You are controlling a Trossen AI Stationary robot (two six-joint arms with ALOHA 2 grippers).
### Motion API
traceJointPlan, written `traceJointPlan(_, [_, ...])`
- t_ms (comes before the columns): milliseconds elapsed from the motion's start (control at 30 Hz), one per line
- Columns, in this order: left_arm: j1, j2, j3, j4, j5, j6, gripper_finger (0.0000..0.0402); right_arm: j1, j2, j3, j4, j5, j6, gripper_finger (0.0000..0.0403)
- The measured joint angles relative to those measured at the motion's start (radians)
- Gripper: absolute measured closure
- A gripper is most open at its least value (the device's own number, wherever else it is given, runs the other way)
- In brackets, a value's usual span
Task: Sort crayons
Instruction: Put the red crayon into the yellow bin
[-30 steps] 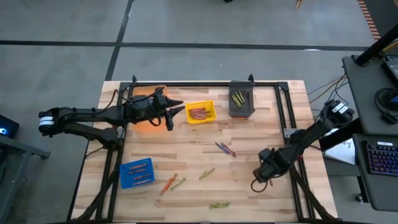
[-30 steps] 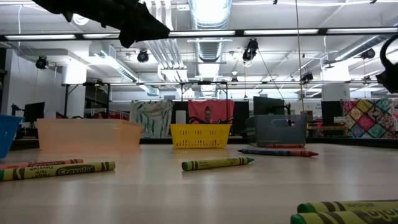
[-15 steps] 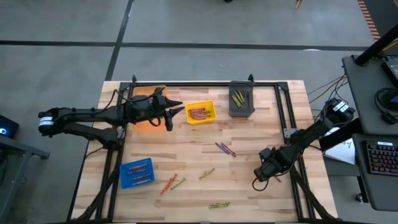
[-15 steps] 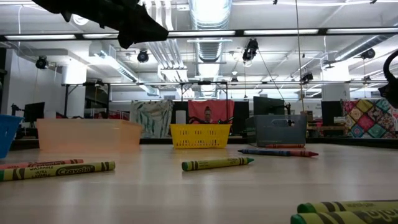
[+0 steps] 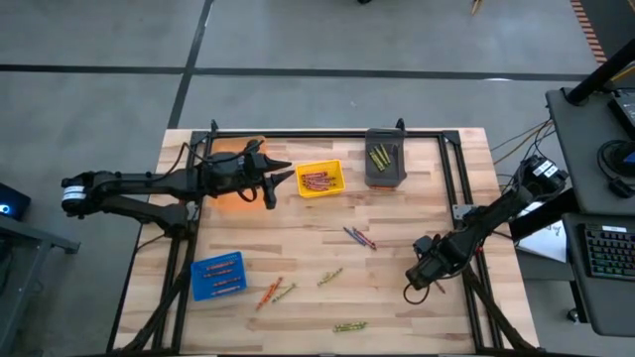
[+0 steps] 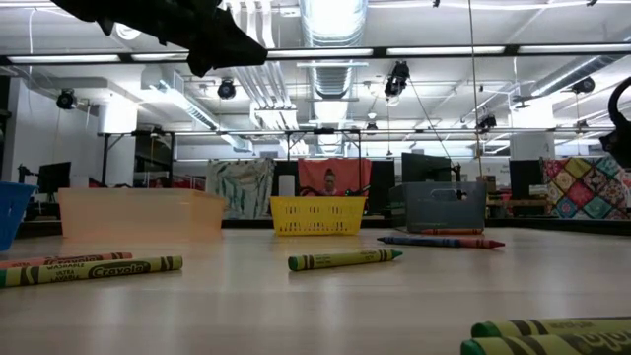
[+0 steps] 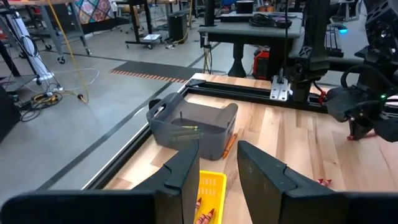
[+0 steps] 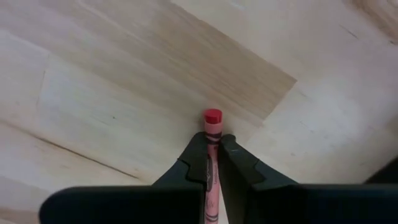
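My right gripper (image 5: 413, 286) points down at the table's near right and is shut on a red crayon (image 8: 212, 124). My left gripper (image 5: 289, 171) hovers open and level above the orange bin (image 5: 230, 183), nothing between its fingers (image 7: 186, 168). Loose crayons lie flat on the table. They include a blue and red pair (image 5: 359, 238), a green one (image 5: 330, 277), an orange and a green one (image 5: 275, 293), and olive-yellow ones (image 5: 349, 325). The yellow bin (image 5: 319, 179) holds red crayons and the grey bin (image 5: 385, 159) holds olive ones. My right gripper pinches the red crayon between its two fingertips (image 8: 198, 155), on its long sides just behind one end. That end (image 8: 212, 116) sticks out past the tips. The fingers come from above, pointing steeply down. Where the crayon's other end is cannot be seen.
A blue bin (image 5: 218, 276) with crayons stands at the near left. A black frame (image 5: 327, 134) runs around the table's edges. The right arm's edge shows at the far right of the low view (image 6: 621, 118). Bare wood lies between the crayons and bins.
My right gripper has sunk a little toward the table at the near right. The left arm and the loose crayons have stayed where they were.
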Motion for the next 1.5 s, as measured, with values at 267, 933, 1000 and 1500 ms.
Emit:
traceJointPlan(267, [0.000,0.000,0.000,0.002,0.000,0.000,0.0310,-0.047,-0.179,-0.003,-0.005,0.219,-0.021,0.0392])
traceJointPlan(933, [0.000,0.003,0.000,0.049,0.000,0.000,0.0310,-0.570,-0.306,-0.002,0.790,0.578,-1.187,0.0391])
traceJointPlan(1000, [0.000,0.003,0.000,0.049,0.000,0.000,0.0310,-0.618,-0.277,-0.001,0.883,0.576,-1.292,0.0391])
traceJointPlan(1500, [0.000,0.005,-0.001,0.107,0.000,0.026,0.0310,-0.855,0.073,0.101,1.237,0.444,-1.648,0.0390])
